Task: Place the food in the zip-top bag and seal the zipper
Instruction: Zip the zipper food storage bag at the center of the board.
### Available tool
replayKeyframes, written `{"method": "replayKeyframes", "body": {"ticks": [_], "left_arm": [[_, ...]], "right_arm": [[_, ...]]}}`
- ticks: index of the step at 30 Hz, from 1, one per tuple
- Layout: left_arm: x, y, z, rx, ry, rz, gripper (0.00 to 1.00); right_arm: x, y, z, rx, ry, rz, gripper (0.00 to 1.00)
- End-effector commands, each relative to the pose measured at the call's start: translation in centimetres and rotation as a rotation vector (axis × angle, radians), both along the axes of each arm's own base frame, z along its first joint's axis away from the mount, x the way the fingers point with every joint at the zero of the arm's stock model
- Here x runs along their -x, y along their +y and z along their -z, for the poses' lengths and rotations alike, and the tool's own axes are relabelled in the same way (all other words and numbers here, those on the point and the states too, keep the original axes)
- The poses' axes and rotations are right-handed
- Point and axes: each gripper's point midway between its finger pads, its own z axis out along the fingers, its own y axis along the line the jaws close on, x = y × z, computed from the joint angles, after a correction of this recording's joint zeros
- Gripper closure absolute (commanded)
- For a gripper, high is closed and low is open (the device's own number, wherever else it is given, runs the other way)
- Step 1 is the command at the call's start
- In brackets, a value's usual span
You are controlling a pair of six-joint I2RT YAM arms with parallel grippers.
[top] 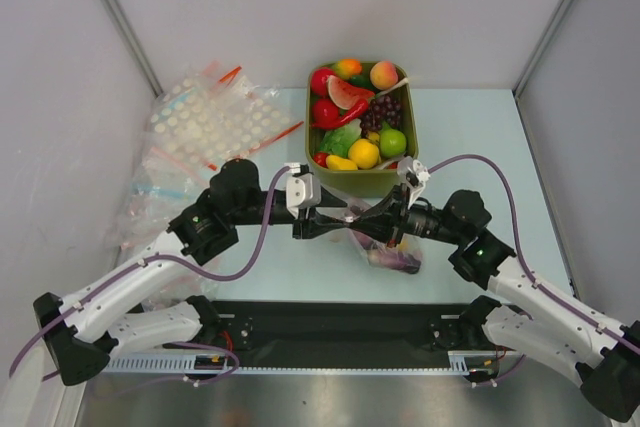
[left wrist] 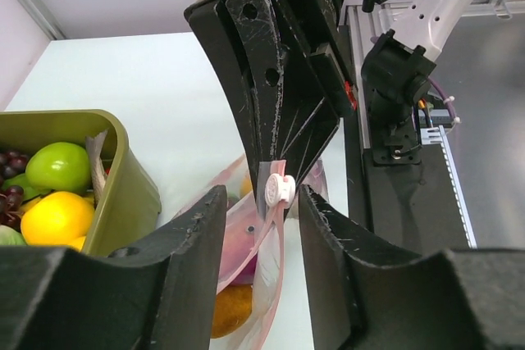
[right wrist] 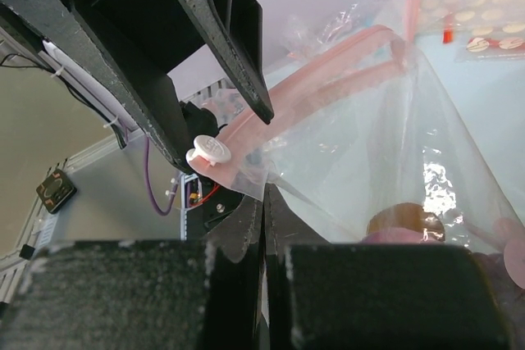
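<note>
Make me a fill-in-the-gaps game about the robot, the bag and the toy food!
1. The right gripper is ____ on the clear plastic zip-top bag.
2. The small round slider on the bag's pale pink zipper strip is coloured ____.
3. The glossy toy lemon in the olive-green plastic tub is coloured ____.

Missing words: shut; white; yellow.

A pale blue-green counter (top: 470, 147) stands in a booth of plain white panels: a back wall (top: 330, 7) and side walls (top: 60, 77), joined by grey metal corner posts (top: 118, 17). A black strip (top: 340, 327) lines its near edge. The light is soft and even.
</note>
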Motion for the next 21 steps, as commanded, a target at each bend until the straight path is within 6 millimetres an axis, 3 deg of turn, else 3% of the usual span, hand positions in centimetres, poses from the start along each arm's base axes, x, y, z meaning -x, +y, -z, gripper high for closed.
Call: {"method": "replayKeyframes", "body": {"ticks": [1,8,15,21], "left_arm": [[0.41,-0.46,-1.11,0.034,-0.053,0.042,0.55],[0.33,-0.94,-0.56,0.002,-0.033,0.062,0.73],[0.13,-0.95,-0.3,-0.025,-0.033,0.062,1.0],[-0.12,-0.69,-0.27,-0.03,-0.039,0.036,1.0]], "right_arm": [[0.2,0.09,-2.14,-0.061,-0.049,-0.015,1.0],[0.1,0.24,-1.93,-0.057,-0.042,-0.018,1.0],[0.21,0.07,-2.03,-0.056,-0.056,-0.015,1.0],[0.09,-0.53,-2.37,-0.069,-0.079,0.024,1.0]]}}
